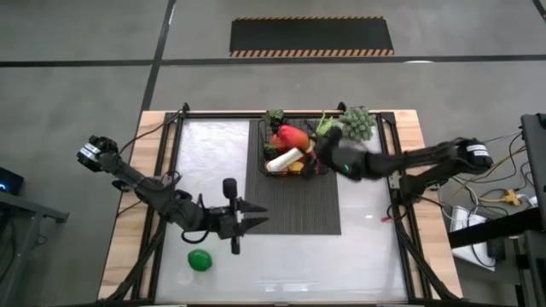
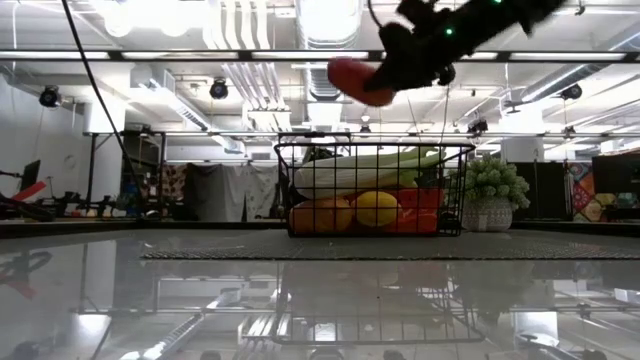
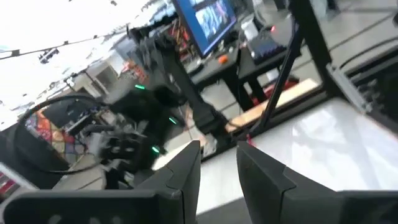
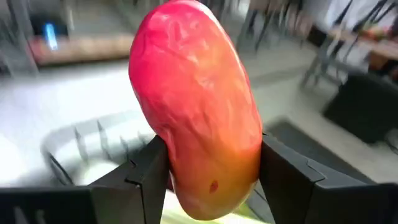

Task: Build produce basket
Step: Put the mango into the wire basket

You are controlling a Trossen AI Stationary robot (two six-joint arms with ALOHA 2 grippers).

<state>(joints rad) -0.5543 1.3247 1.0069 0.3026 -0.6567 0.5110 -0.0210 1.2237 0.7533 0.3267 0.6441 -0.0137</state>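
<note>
My right gripper [image 4: 208, 168] is clamped on the mango [image 4: 196, 106], one finger pressed against each side of the red-orange fruit. In the high view I see that gripper [image 1: 314, 147] reaching in from the right edge of the tabletop, holding the mango [image 1: 290, 136] over the basket [image 1: 261, 147]. From the low view the mango [image 2: 358, 80] hangs clear above the basket [image 2: 372, 190], not touching the wire rim.

The basket sits on the far part of the dark ribbed mat [image 1: 294, 209], near the far edge of the tabletop. Inside it I can make out a long pale celery stalk [image 2: 370, 160] lying across the top, with an orange [image 2: 320, 215] and a lemon [image 2: 378, 210] side by side below it. From overhead the celery stalk [image 1: 285, 159] shows pale just beside the mango.

My left gripper [image 1: 252, 216] waits at the near left corner of the mat, its fingers [image 3: 180, 180] a narrow gap apart and holding nothing. A green lime [image 1: 200, 260] lies on the tabletop near the near edge, well apart from the basket. A small potted plant [image 1: 358, 124] stands just off the mat's far right corner.
</note>
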